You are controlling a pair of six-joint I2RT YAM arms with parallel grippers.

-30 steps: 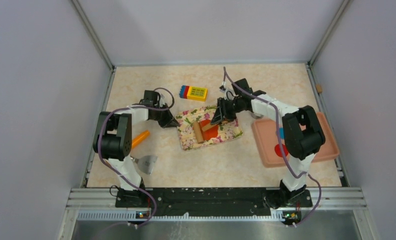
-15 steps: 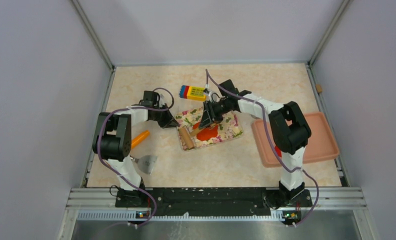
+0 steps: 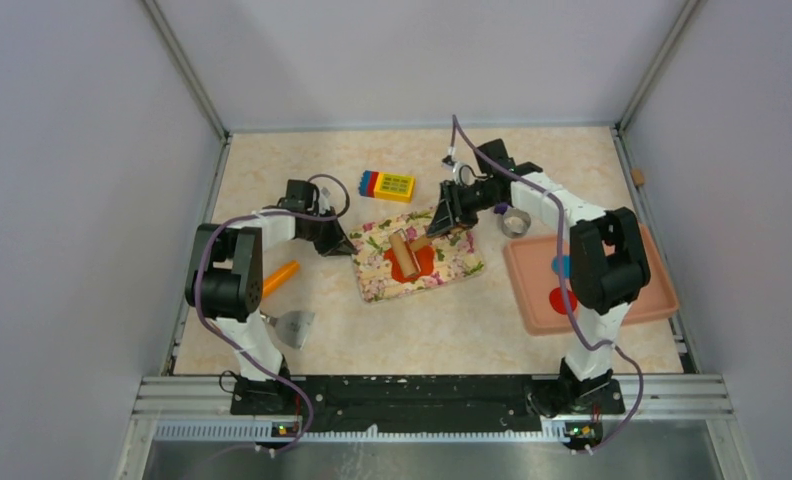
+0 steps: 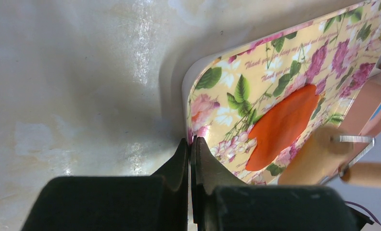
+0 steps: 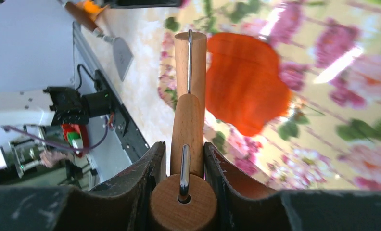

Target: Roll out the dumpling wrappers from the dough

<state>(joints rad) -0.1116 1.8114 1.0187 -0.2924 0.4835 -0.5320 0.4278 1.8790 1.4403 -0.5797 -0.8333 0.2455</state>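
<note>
The floral board (image 3: 452,268) lies between both arms. The right gripper (image 3: 442,222) clamps the rolling pin (image 3: 404,245) by its handle; the left gripper (image 3: 340,240) is pinched closed at the board's left edge. The dough (image 3: 412,262), a flattened orange patch, sits mid-board under the roller's end

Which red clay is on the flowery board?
The big dough, next to the rolling pin. The other red piece is a small round disc lying on the pink tray.
</note>
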